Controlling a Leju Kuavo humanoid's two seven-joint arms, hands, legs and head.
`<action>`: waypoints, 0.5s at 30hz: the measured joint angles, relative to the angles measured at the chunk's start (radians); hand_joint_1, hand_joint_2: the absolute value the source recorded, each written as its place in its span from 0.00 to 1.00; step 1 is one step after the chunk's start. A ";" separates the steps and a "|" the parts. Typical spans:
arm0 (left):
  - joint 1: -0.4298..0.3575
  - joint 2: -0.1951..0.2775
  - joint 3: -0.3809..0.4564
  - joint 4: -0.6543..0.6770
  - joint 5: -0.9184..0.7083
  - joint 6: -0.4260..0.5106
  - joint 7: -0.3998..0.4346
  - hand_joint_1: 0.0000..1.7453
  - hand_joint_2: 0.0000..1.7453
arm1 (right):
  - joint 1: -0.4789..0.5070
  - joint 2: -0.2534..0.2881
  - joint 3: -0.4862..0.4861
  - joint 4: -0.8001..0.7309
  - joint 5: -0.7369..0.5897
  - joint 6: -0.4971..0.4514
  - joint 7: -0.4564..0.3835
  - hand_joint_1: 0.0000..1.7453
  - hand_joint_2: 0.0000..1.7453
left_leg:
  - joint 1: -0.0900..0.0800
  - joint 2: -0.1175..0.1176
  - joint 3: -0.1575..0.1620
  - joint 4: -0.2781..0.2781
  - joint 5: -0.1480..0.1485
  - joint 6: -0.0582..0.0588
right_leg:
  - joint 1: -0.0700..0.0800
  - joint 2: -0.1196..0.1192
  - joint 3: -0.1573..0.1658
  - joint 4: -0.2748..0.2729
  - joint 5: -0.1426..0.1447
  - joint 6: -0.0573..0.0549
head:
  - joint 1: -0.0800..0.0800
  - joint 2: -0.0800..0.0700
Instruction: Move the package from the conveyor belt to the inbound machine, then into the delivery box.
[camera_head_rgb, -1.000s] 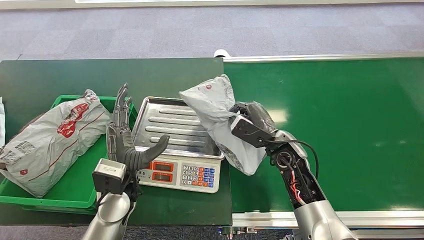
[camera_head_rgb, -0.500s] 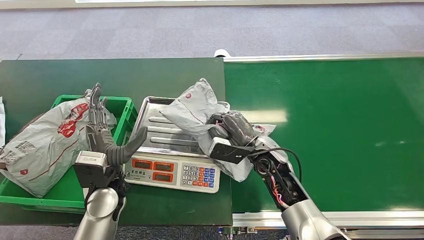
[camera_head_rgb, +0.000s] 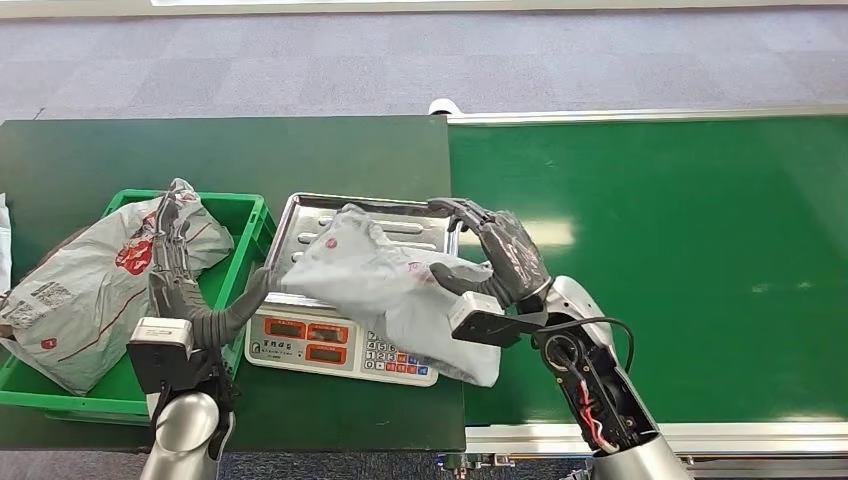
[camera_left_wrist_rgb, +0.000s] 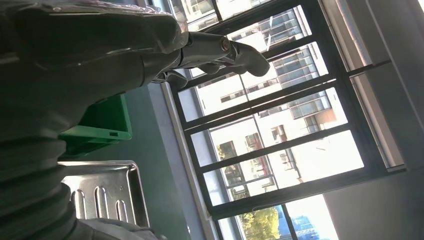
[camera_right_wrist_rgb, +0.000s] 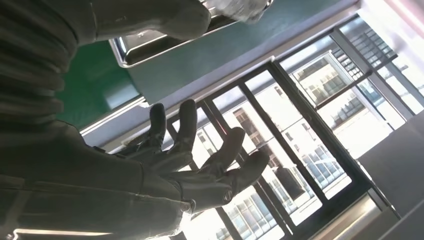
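The package (camera_head_rgb: 390, 285), a grey plastic mailing bag, lies across the metal tray (camera_head_rgb: 330, 225) of the scale (camera_head_rgb: 345, 352), near the right end of the worktop's front edge. It does not sit squarely: one end covers the tray's right side, and its lower corner droops over the keypad and reaches the seam where the worktop meets the conveyor belt (camera_head_rgb: 680, 260). The right hand (camera_head_rgb: 500, 262) is beside it with fingers (camera_head_rgb: 462, 210) spread and the thumb against the bag; in the right wrist view the fingers are splayed with nothing between them, so it seems to have let go, though light contact with the bag cannot be ruled out. The left hand (camera_head_rgb: 190, 290) stands upright and open over the right part of the green bin (camera_head_rgb: 240, 215), its thumb pointing toward the tray, holding nothing. The main risk, as I judge it, is that the soft, slack bag slides off the tray's front right corner as the right hand draws away, since so much of it overhangs; a finger catching a fold could drag it along. Hanging over the keypad, it might also press keys or give a false weight. The bin, at the worktop's left front corner, holds another grey bag with red print (camera_head_rgb: 95, 270), which fills most of it and spills over its left rim, leaving little room for a second one
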 joint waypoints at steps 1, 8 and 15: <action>0.006 0.000 0.003 -0.003 -0.001 -0.008 0.000 0.00 1.00 | 0.021 -0.014 -0.008 -0.027 -0.011 -0.009 -0.003 0.00 1.00 | 0.000 0.000 0.000 0.000 0.000 0.000 | 0.000 0.000 0.000 0.000 0.000 0.000 | 0.000 0.000; 0.021 0.001 -0.016 -0.016 -0.035 -0.093 0.019 0.00 1.00 | 0.120 -0.065 -0.074 -0.166 -0.093 -0.032 -0.034 0.00 1.00 | 0.000 0.000 0.000 0.000 0.000 0.000 | 0.000 0.000 0.000 0.000 0.000 0.000 | 0.000 0.000; -0.024 0.011 -0.163 0.029 -0.270 -0.251 0.200 0.00 1.00 | 0.169 -0.074 -0.104 -0.227 -0.084 -0.055 -0.072 0.00 1.00 | 0.000 0.000 0.000 0.000 0.000 0.000 | 0.000 0.000 0.000 0.000 0.000 0.000 | 0.000 0.000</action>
